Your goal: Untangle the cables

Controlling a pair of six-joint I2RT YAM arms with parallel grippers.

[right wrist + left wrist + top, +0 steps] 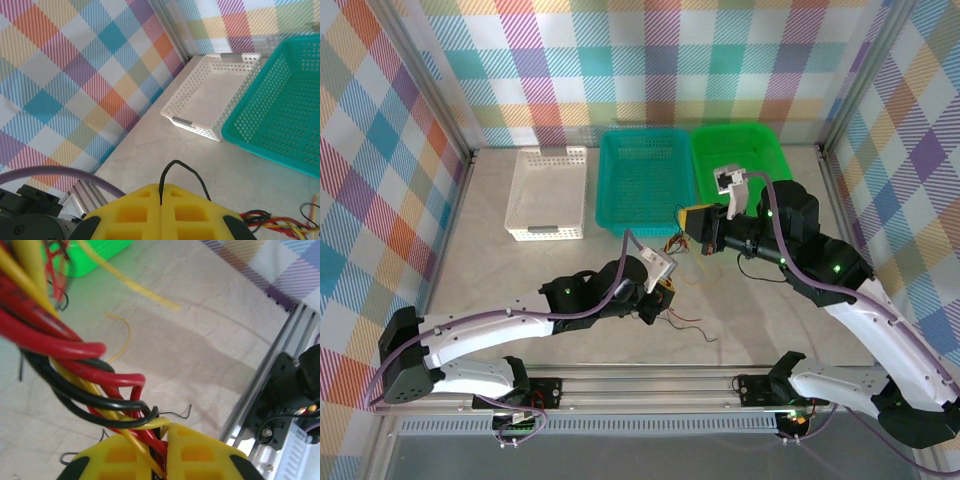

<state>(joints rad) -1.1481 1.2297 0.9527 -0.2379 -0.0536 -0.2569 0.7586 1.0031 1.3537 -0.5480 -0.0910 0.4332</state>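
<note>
The cables (75,347) are a tangled bundle of red, yellow and black wires. My left gripper (167,429) is shut on that bundle, and the strands are pinched between its yellow fingers (200,450). My right gripper (161,190) is shut on a single thin black cable (182,167), which loops out from between its fingertips. From above, the left gripper (666,293) sits just below and left of the right gripper (688,226), with the tangle (675,244) strung between them. Loose wire ends (688,325) trail on the table.
Three baskets stand in a row at the back: white (548,192), teal (642,180) and green (740,155). The white basket (210,107) and teal basket (280,115) lie ahead of the right wrist. A metal rail (280,390) runs along the near table edge.
</note>
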